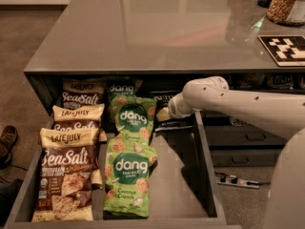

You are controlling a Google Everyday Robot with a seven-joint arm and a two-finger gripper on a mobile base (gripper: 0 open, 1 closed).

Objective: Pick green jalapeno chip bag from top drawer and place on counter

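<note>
The top drawer point(202, 166) is pulled open below the counter point(157, 27). The dark navy chip bag point(166, 101) lies at the drawer's back right, mostly hidden under the counter's edge and behind my arm. My white arm reaches in from the right. My gripper point(164, 114) is at the arm's tip, right at the dark bag, beside the rear green bag.
Several green "dang" bags point(127, 175) fill the drawer's middle column and several brown "Sea Salt" bags point(64, 175) the left one. A black-and-white marker tile point(286, 49) and a jar point(285, 4) stand on the counter's right. A shoe point(7, 142) is on the floor at the left.
</note>
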